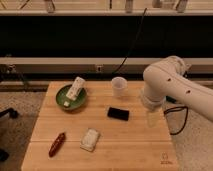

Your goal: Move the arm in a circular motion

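Note:
The large glossy white arm (pixel 172 85) comes in from the right edge and bends at a bulbous joint above the right part of the wooden table (pixel 125 150). Its lower segment points down over the table's right side. The gripper (pixel 151 119) hangs at its lower end, well above the table top near the right edge, to the right of a flat black object (pixel 118 113). It holds nothing that I can see.
A green bowl (pixel 64 95) with a white packet (pixel 76 89) stands at the back left. A pale cup (pixel 119 86) stands at the back middle. A red chili-like item (pixel 57 144) and a white pouch (pixel 90 139) lie at the front left. A dark cable (pixel 131 45) hangs behind.

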